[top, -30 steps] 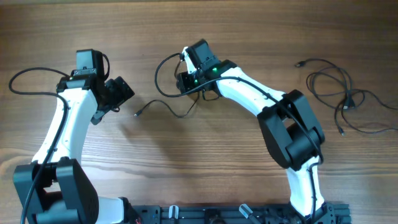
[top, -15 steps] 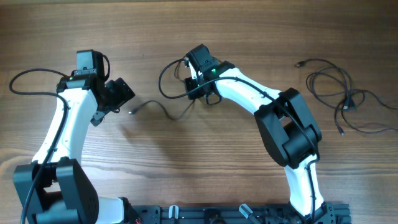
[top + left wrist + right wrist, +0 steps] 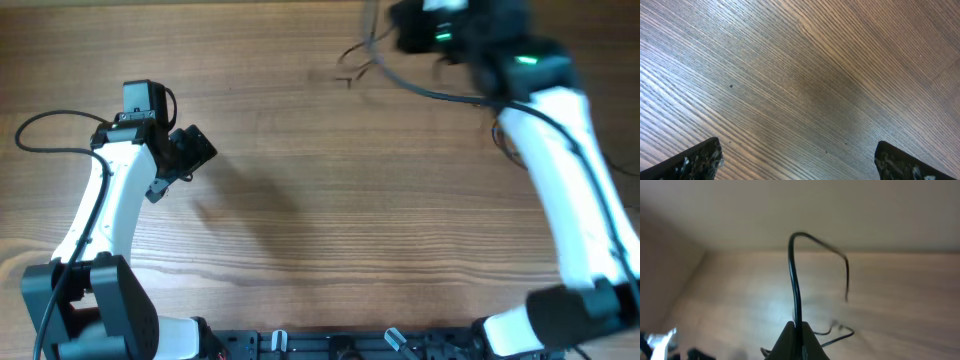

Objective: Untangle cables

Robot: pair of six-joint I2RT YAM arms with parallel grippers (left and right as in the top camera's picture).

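Firstly, right gripper [image 3: 800, 339]: its two dark fingers are pressing together at the tips, pinching a thin black cable [image 3: 794, 280] between them.
Held cable, right wrist view: it is rising straight out of the pinch, arching over and hanging back down like a hook. More of it is trailing over the wood beyond the fingers.
Held cable, overhead view: it is sitting near the far edge of the table [image 3: 320, 220], right of centre. It is hanging as a dark line from the gripper, and a loose end [image 3: 352, 55] is curling out to the gripper's left. Whether it is touching the wood is not something the pictures are showing.
Right arm: it is reaching along the right side to the far edge. Its upper part is showing blurred, and two green lights [image 3: 438, 37] are glowing on it.
Left gripper [image 3: 800, 169]: its fingers [image 3: 697, 160] are standing spread wide, one in each bottom corner of the left wrist view, with only bare wood grain showing between them.
Left arm [image 3: 110, 200]: it is sitting at the left side, well apart from the cable, with a black lead [image 3: 40, 125] looping off it.
Markings: the arm housings are showing too small and blurred to read.
Table: brown wood with long grain is filling the view, and a dark rail [image 3: 350, 345] is running along the near edge.
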